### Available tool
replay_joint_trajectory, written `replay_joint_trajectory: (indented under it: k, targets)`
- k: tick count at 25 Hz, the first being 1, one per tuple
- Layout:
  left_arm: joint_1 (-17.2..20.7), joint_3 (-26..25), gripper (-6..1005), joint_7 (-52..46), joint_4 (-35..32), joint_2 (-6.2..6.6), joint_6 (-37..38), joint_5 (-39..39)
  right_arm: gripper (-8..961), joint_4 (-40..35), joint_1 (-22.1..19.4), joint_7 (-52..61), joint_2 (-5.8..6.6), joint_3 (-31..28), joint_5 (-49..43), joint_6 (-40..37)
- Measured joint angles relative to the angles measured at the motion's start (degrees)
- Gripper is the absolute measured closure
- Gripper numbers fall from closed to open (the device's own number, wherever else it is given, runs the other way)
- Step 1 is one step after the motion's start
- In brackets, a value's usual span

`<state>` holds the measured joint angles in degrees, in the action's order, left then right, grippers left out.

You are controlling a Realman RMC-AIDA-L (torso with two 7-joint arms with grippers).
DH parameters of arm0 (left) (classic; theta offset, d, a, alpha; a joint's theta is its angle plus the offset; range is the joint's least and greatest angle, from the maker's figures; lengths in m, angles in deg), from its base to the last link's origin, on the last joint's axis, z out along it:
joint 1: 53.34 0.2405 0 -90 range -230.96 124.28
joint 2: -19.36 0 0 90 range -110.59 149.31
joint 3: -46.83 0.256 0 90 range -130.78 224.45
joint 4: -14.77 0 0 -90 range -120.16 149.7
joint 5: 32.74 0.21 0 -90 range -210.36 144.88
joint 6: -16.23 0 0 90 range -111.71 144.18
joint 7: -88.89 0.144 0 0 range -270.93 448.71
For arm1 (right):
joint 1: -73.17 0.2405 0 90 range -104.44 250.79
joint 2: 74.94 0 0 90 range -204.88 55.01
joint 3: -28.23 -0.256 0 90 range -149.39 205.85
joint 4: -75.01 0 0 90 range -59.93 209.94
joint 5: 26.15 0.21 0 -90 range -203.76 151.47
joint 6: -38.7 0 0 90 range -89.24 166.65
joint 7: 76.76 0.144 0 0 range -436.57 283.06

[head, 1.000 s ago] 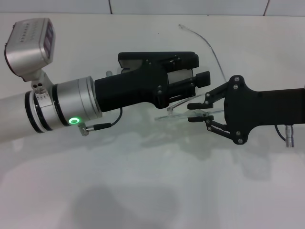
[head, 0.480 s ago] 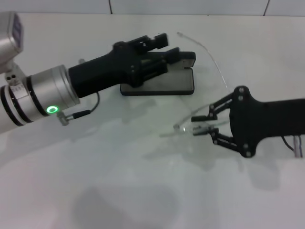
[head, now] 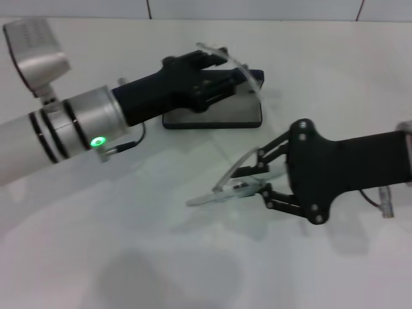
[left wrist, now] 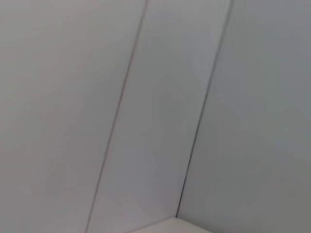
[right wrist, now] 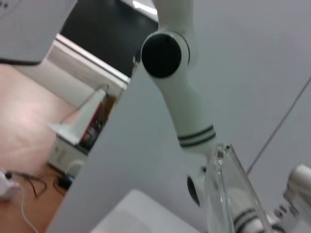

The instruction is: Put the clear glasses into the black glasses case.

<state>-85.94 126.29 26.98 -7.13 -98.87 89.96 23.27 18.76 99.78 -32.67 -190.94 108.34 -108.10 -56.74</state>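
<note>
right gripper (head: 248, 181) clamping fingers on the glasses (head: 222, 190), holding them above the table (head: 129, 244), near and in front of the case (head: 215, 114), one clear arm curving up over the case. left gripper (head: 215, 74) reaching over the open case, hovering above it; finger state: cannot tell.

I'm looking down on a white table (head: 193, 257) with soft shadows across its near half. Along its far edge runs a pale tiled wall (head: 257, 9) — dark grout lines show there. My left wrist camera sees only more of that wall (left wrist: 155, 97) with thin seams. The right wrist camera catches a reddish-brown floor (right wrist: 24, 126), a white skirting (right wrist: 87, 60) and a dark panel (right wrist: 107, 24) above it.
</note>
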Motion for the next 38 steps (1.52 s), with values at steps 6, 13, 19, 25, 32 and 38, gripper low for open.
replay_joint_trajectory:
  k: [6,13,19,25,32,38]
  targets:
    - [-3.1,0.2,427,4.1,-0.3,-1.85,0.1,-2.7,831,10.5,7.2,1.2,0.22,0.5,0.4,0.4]
    - [-2.9,0.6,429,11.5,1.4,-2.17,2.2,-9.8,832,14.4,8.8,5.3,0.56,-2.1,0.0,1.2]
    - [-2.8,1.3,430,12.7,1.4,-2.21,3.8,-9.9,832,14.9,8.2,7.7,0.61,-5.3,0.0,0.9]
    - [-2.7,1.3,430,12.8,1.4,-2.12,3.8,-10.0,832,14.7,6.8,7.5,0.61,-6.1,0.3,1.2]
    - [-1.5,1.3,431,12.8,1.4,-2.06,4.7,-10.0,833,15.6,6.4,7.8,0.20,-7.9,0.4,2.7]
    - [-0.3,1.3,431,12.8,0.8,-1.86,5.8,-9.9,834,16.1,6.5,8.4,-0.09,-7.6,0.5,5.9]
